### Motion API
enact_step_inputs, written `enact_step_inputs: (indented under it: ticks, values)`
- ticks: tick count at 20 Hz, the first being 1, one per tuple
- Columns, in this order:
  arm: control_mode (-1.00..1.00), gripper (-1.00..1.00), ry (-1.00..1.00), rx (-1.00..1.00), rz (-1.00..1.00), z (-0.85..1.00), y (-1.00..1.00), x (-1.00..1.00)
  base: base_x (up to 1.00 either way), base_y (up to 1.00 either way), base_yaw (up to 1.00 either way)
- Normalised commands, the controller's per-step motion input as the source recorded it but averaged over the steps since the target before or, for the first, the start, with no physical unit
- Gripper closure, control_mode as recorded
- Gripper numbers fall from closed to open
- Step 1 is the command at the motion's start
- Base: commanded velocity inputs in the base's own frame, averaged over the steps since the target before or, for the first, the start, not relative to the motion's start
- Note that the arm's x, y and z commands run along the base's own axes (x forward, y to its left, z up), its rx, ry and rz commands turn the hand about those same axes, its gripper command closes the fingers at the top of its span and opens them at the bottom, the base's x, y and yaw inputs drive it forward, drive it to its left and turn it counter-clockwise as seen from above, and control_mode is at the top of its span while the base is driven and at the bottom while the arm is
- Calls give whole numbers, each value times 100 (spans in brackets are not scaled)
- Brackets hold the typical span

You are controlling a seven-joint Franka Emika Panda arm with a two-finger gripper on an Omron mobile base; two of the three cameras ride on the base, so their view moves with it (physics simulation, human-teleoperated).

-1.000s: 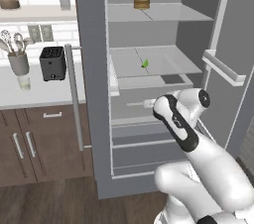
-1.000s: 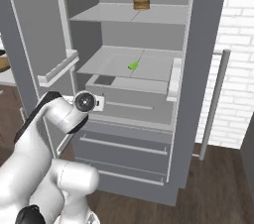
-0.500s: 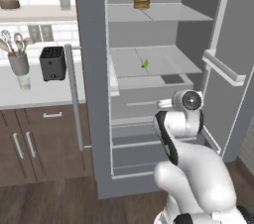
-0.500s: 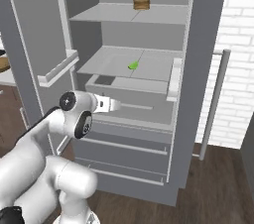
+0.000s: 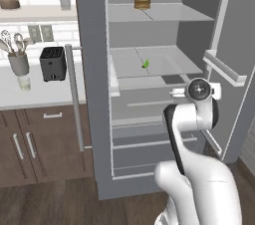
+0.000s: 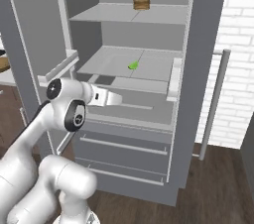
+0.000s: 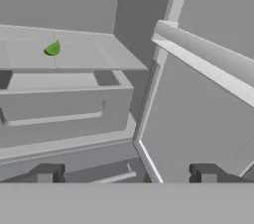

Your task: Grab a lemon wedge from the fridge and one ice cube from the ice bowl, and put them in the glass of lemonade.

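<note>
Fridge [image 5: 94, 69] doors open, lemon wedge [image 5: 146, 63] on middle shelf, gripper [image 7: 126, 173] below it, jaws wide (holding nothing)

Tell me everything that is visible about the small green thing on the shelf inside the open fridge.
The lemon wedge is a tiny, bright green, pointed piece, shaded darker on one side. It lies alone on the grey middle shelf of the open fridge, near the shelf's centre, below the shelf with a brown stack. Only the shelf touches it. The open pincer is lower and well apart from it.
</note>
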Motion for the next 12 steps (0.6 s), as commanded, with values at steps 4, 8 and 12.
enact_step_inputs:
  ticks: [4,8,12]
  values:
    - [-100,-100,0,18,0,98,0,-93,0,0,0]
    - [-100,-100,5,19,5,52,1,-68,0,0,0]
    - [-100,-100,13,18,15,7,16,-58,0,0,0]
